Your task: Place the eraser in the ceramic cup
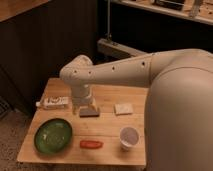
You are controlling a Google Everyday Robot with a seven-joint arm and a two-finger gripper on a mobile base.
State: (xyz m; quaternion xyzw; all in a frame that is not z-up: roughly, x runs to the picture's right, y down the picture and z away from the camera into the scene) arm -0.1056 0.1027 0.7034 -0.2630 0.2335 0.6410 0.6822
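The eraser is a small flat grey-brown block lying on the wooden table near its middle. My gripper hangs straight down from the white arm, well above the table. The ceramic cup is a small white round cup standing upright near the table's front right, apart from the gripper and empty as far as I can see.
A green plate sits at the front left. A red-orange oblong object lies at the front between plate and cup. A pale cream flat rectangle lies right of the eraser. A white tube-like item lies at the left.
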